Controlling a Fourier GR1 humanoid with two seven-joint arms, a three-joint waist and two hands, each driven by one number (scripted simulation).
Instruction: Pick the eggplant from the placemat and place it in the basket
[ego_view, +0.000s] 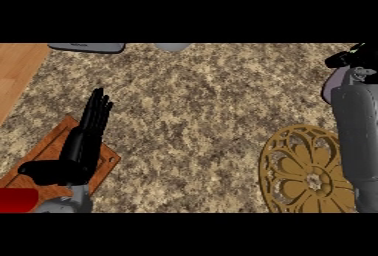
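Left robot hand (83, 137) sits lower left of frame, fingers straight and flat, holding nothing, resting over a wooden board (44, 150) with something red (16, 200) at the bottom-left corner. Right forearm runs up the right edge; right robot hand (351, 57) is at upper right, mostly cut off, so I can't tell its state. A pale purple shape (330, 85) shows just beside that wrist, maybe the eggplant, can't confirm. The placemat (303, 172) (gold, ornate, round) is lower right, partly under the forearm, nothing visible on its exposed part. Basket isn't identifiable; grey objects (88, 47) at the top edge could be anything.

Judgement: likely mid-carry or reaching. To do it well, keep the right wrist level, find the basket before moving, leave the left robot hand parked. Lower into the basket before releasing.
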